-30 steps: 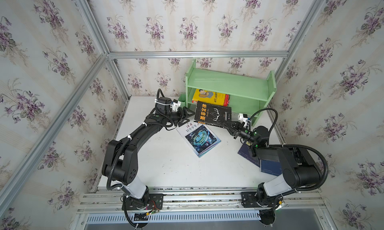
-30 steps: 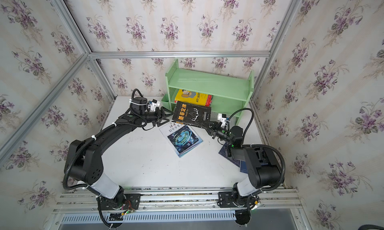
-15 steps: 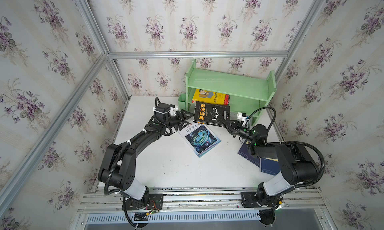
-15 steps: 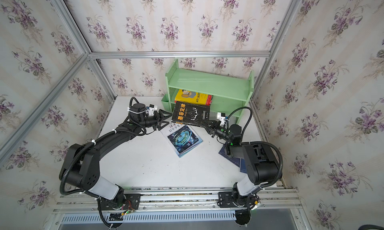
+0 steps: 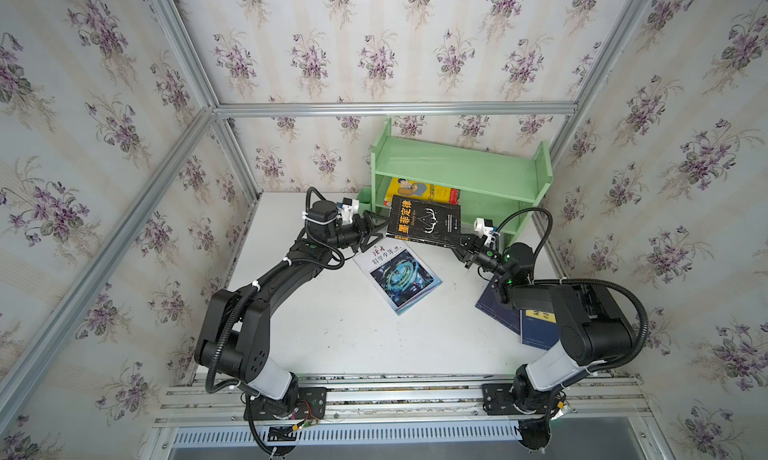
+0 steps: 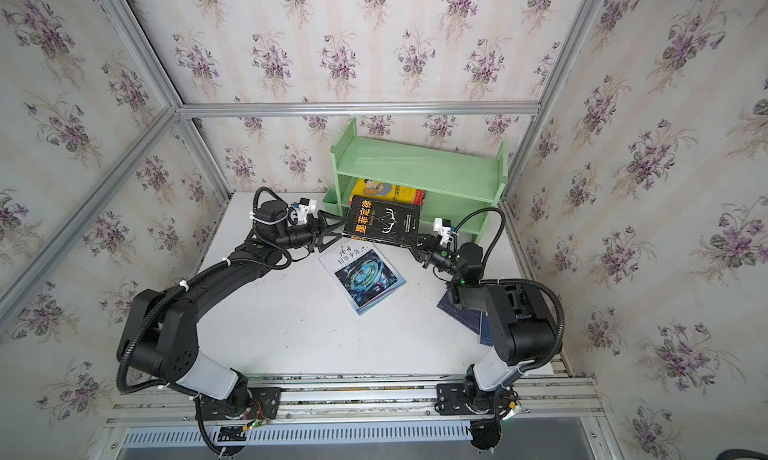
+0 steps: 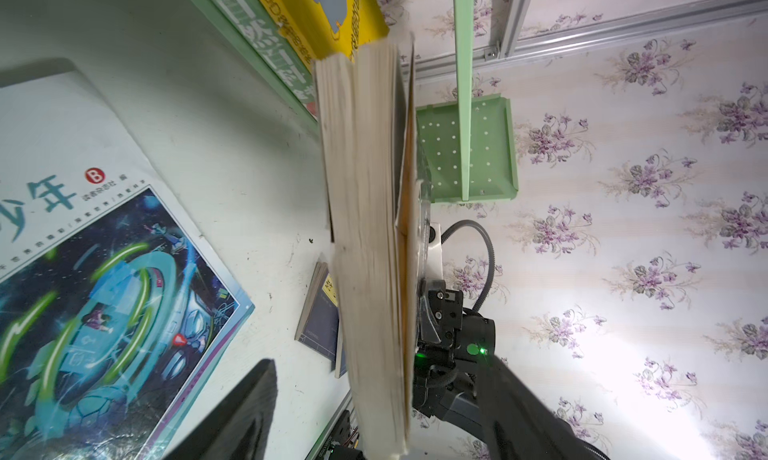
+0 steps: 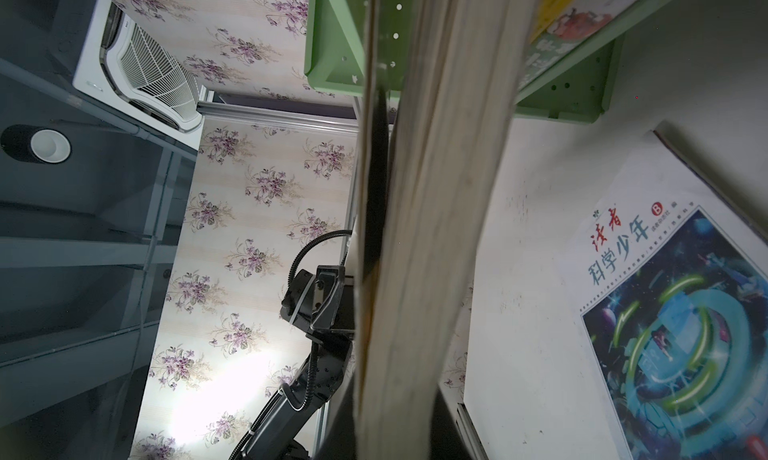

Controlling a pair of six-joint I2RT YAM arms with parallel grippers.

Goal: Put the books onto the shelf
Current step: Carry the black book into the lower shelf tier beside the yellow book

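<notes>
Our right gripper (image 5: 460,242) clamps a corner of the black, yellow-lettered paperback (image 5: 424,221), aloft before the pale green wooden shelf (image 5: 457,171); our left gripper (image 5: 385,230) gapes at its other edge. On one corner it may twist and slip.

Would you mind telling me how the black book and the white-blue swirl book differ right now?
The black book is held off the table by the right gripper; the white-blue swirl book lies flat on it. The black book looks thick; the white-blue swirl book looks thin. Both are paperbacks not yet on the shelf.
</notes>
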